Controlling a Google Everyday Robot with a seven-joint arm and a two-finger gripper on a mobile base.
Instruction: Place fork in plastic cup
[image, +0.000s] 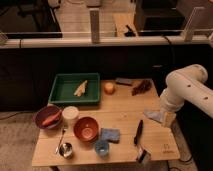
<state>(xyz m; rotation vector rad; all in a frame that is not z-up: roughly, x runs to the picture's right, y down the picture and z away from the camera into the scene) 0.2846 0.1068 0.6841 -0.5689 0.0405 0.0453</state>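
Observation:
The fork (60, 139) lies flat near the table's front left, a thin silver utensil between a purple bowl (48, 117) and an orange bowl (86, 128). A small blue plastic cup (102, 147) stands upright at the front edge, right of the fork. A white cup (70, 115) stands behind the fork, and a small metal cup (66, 149) sits beside its near end. My gripper (157, 117) hangs from the white arm over the table's right side, far from the fork. It is open and holds nothing.
A black utensil (138, 132) and a blue sponge (110, 135) lie between the gripper and the cup. A green tray (60, 92) holding a pale object sits at the back left. A yellow round item (109, 88) and a brown item (141, 87) are at the back. A small object (143, 156) sits at the front edge.

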